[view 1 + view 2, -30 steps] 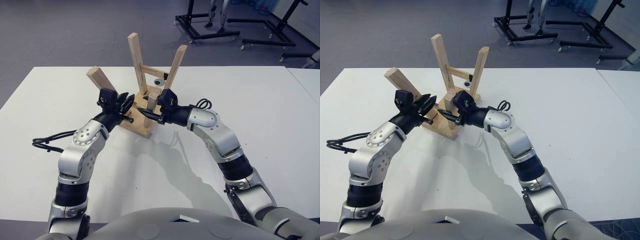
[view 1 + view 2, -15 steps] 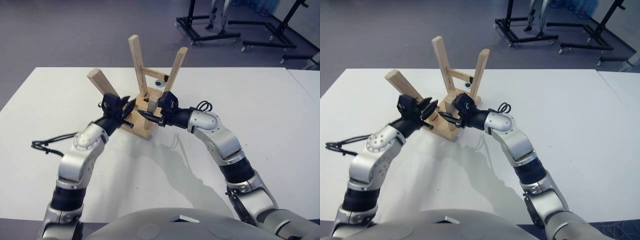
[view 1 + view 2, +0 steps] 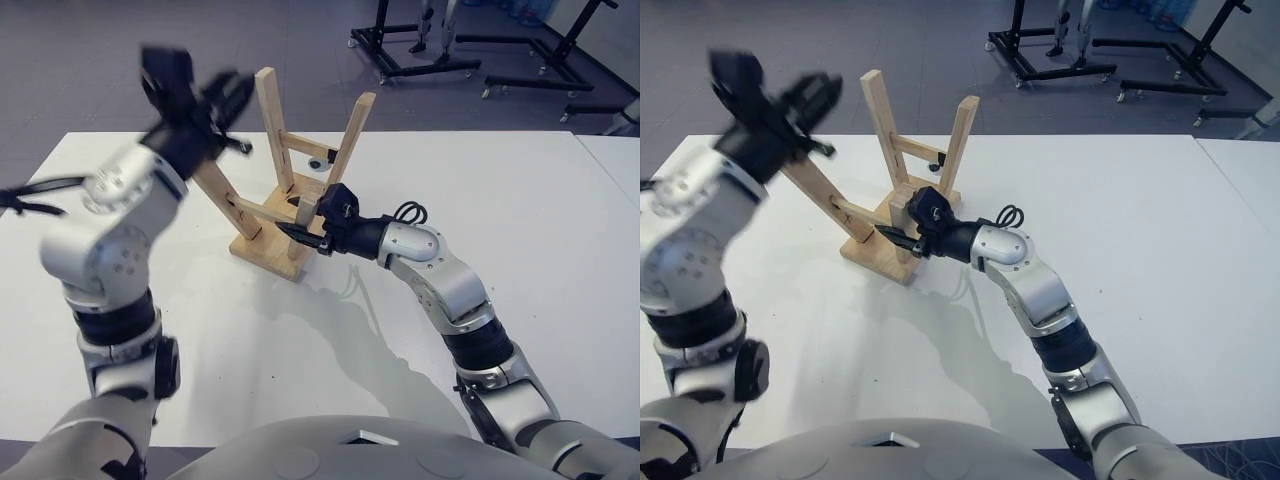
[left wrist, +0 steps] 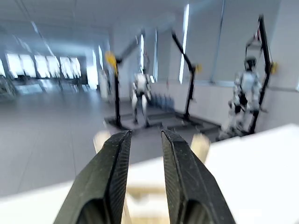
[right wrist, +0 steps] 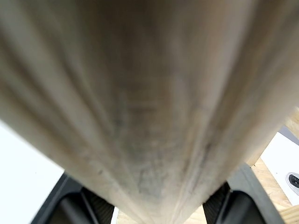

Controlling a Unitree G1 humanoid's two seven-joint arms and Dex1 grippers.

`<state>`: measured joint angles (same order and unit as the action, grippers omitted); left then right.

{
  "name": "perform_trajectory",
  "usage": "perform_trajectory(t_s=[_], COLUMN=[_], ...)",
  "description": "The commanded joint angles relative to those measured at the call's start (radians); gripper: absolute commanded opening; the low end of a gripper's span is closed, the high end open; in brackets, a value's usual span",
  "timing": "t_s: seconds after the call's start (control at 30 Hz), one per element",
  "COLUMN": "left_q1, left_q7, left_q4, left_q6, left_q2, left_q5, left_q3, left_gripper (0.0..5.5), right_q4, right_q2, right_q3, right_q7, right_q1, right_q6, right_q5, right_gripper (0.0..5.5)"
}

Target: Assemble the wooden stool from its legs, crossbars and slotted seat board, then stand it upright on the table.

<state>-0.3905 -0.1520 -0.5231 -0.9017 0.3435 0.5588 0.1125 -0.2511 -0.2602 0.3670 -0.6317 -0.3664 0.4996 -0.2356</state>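
In the left eye view the stool (image 3: 285, 215) stands upside down on the white counter (image 3: 520, 190), left of the middle, with its seat board (image 3: 262, 250) flat on the surface. Two back legs (image 3: 273, 125) rise from the board and spread apart towards their tops, and a crossbar (image 3: 305, 147) joins them. A third leg (image 3: 222, 190) tilts out to the left, and a thin bar (image 3: 258, 212) goes from it to the front leg (image 3: 308, 208). The right gripper (image 3: 300, 232) is low at the front leg. The left gripper (image 3: 205, 100), blurred, is high above the counter, left of the back legs and apart from the stool. In the right eye view a small round thing (image 3: 931, 155) lies on the counter just behind the stool, and dark wheeled frames (image 3: 1080, 60) stand on the floor beyond. In the left wrist view the two dark fingers (image 4: 114, 172) are apart, the jaws open, and the room shows through the gap. In the right wrist view the wood of the front leg is very close, with a dark finger (image 5: 77, 205) on each side of it, so these jaws are clamped on that leg.
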Motion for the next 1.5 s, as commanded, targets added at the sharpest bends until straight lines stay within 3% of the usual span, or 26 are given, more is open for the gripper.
perform_trajectory(t_s=[0.03,0.17,0.43,0.53,0.67,0.8,1.03,1.33,1.4,1.5], left_q1=[0.382,0.295,-0.214,-0.242,-0.363,-0.471,-0.505,-0.437,-0.445,-0.464], left_q7=[-0.089,-0.082,0.046,0.062,0.120,0.154,0.180,0.161,0.164,0.140], left_q4=[0.238,0.210,0.011,-0.028,0.013,0.148,0.286,0.313,0.337,0.374], left_q6=[0.259,0.300,-0.001,-0.046,-0.083,-0.129,-0.152,-0.109,-0.100,-0.112], left_q2=[0.037,0.005,-0.003,0.000,-0.050,0.022,0.107,0.110,0.120,0.172], left_q5=[-0.222,-0.226,0.030,0.050,0.177,0.258,0.291,0.279,0.279,0.302], left_q3=[-0.257,-0.213,0.068,0.068,0.198,0.331,0.412,0.404,0.418,0.454], left_gripper=[1.17,1.17,1.17,1.17,1.17,1.17,1.17,1.14,1.14,1.14], right_q4=[0.047,0.037,0.033,0.033,0.023,0.012,0.041,0.098,0.094,0.074], right_q2=[-0.032,-0.036,-0.046,-0.051,-0.065,-0.112,-0.168,-0.099,-0.121,-0.252], right_q3=[0.051,0.051,0.050,0.049,0.041,0.007,-0.039,-0.114,-0.134,-0.187], right_q7=[-0.015,-0.010,-0.007,-0.007,-0.019,-0.066,-0.182,-0.208,-0.228,-0.339], right_q1=[0.053,0.058,0.072,0.079,0.098,0.121,0.117,0.108,0.122,0.179], right_q6=[0.103,0.108,0.108,0.104,0.099,0.088,0.022,0.006,0.008,0.008], right_q5=[0.015,0.014,0.010,0.010,-0.001,-0.038,-0.107,-0.195,-0.204,-0.225], right_gripper=[2.07,2.07,2.07,2.07,2.07,2.07,2.07,3.94,4.31,4.93])
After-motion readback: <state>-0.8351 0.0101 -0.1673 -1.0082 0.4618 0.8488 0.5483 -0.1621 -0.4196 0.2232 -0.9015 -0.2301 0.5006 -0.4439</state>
